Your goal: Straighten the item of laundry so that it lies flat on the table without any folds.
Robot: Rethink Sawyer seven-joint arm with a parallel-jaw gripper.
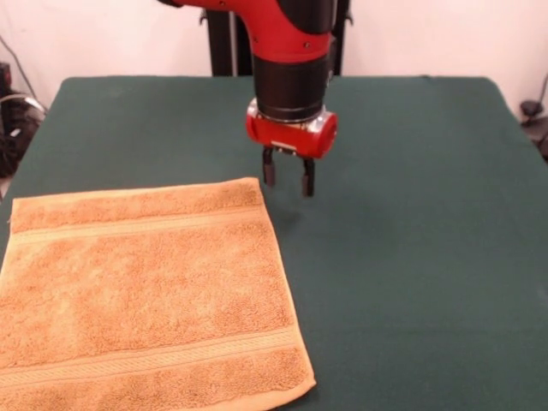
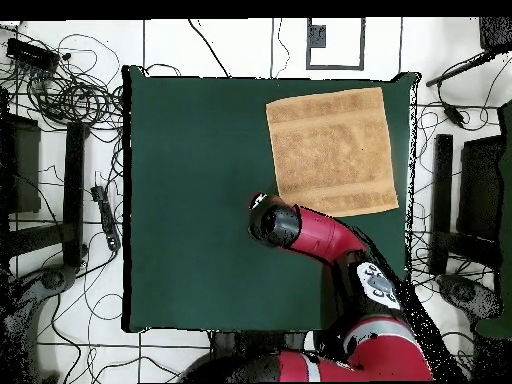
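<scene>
The golden-orange towel (image 1: 145, 300) lies spread flat on the dark green table (image 1: 411, 257), at the near left in the front view, with two woven bands across it. In the overhead view the towel (image 2: 332, 150) lies at the table's (image 2: 200, 200) top right. My gripper (image 1: 288, 178) hangs just beyond the towel's far right corner, a little above the cloth, open and empty. In the overhead view the arm's end (image 2: 274, 222) covers the gripper, just off the towel's lower left corner.
The red arm (image 2: 340, 245) reaches in over the table's lower right in the overhead view. Cables and stands (image 2: 70, 90) surround the table on the floor. The towel's near edge lies close to the table's front edge.
</scene>
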